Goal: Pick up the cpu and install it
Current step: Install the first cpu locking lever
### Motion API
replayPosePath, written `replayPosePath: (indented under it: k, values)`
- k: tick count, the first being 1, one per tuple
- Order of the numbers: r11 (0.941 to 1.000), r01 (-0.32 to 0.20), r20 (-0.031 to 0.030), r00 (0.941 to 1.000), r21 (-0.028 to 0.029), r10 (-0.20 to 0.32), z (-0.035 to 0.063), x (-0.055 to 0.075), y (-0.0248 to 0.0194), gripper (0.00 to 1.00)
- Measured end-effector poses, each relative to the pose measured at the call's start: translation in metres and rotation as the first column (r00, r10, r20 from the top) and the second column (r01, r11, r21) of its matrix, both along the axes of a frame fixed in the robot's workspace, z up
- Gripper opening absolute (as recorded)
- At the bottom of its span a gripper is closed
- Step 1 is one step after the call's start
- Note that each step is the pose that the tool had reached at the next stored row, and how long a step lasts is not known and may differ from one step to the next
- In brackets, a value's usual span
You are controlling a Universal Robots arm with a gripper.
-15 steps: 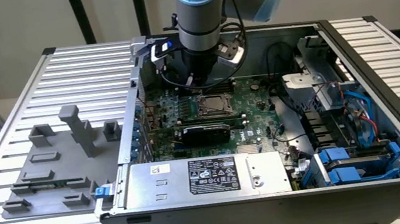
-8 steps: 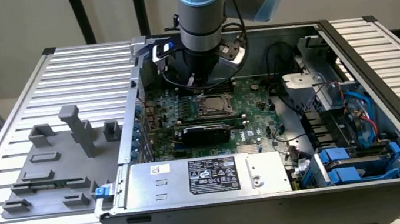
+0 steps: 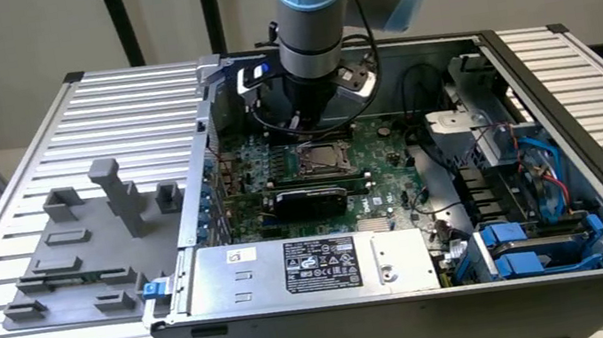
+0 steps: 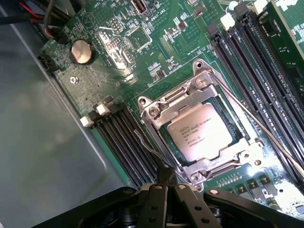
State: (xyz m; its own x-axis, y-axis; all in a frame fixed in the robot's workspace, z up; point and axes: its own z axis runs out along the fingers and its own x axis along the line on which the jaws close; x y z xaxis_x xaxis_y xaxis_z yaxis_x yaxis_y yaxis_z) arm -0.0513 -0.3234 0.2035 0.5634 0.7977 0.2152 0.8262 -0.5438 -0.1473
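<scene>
Inside socket frame [image 4: 202, 130]: cpu [image 4: 199, 131] seated.
Your gripper [image 4: 166, 183] sits closed and empty beside the frame; keep it off the lever while you check the chip lies flat.

Matt silver metal cpu [image 4: 199, 131] lid

The cpu [image 4: 199, 132], a flat square chip with a silver-grey printed top, is seated level in the socket frame [image 4: 156, 111], right of centre.
</scene>
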Motion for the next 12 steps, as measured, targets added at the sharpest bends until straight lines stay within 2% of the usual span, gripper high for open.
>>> replayPosePath:
  k: [8,12]
  values:
    - [1.0,0.0,0.0,1.0,0.0,0.0,-0.0014,0.0105,0.0,0.11]
    - [1.0,0.0,0.0001,1.0,0.0,0.0,-0.0014,0.0111,0.0,0.11]
